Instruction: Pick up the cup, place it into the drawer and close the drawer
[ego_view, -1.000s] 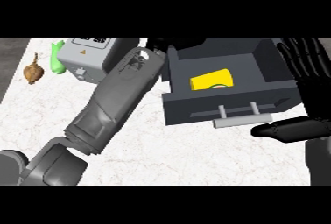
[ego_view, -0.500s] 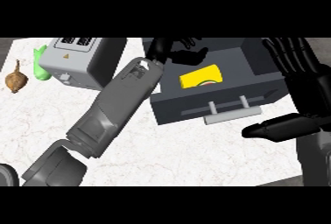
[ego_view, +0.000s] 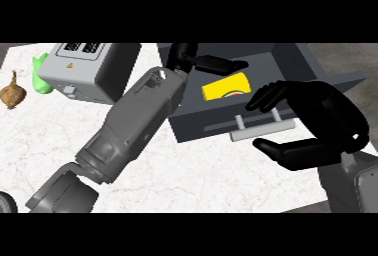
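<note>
Cup (ego_view: 226, 89) lies inside the open drawer (ego_view: 210, 125), with no hand on it. My left hand (ego_view: 198, 61) hovers unclenched over the drawer's back. My right hand (ego_view: 325, 120), loosely cupped and holding nothing, is just beside the drawer's handle (ego_view: 260, 128). I'd lift the left clear, then push squarely on the front.

Lots blocked around the drawer (ego_view: 210, 129). The left forearm (ego_view: 140, 120) lies across the drawer's left side, so that wall and corner are hidden. At the drawer's back, the left hand (ego_view: 184, 55) is clipped by the view's top edge and covers the cup's (ego_view: 224, 88) upper edge; can't tell if they touch. The right hand (ego_view: 325, 117) hides the drawer's right end, its loosely curved fingers (ego_view: 269, 95) over the inside there. Far left of the drawer, the toaster (ego_view: 77, 72) is cut off on top and hides part of a green thing (ego_view: 40, 77); no idea what it is. Below-right of the drawer, the right forearm (ego_view: 354, 180) runs out of view.
</note>
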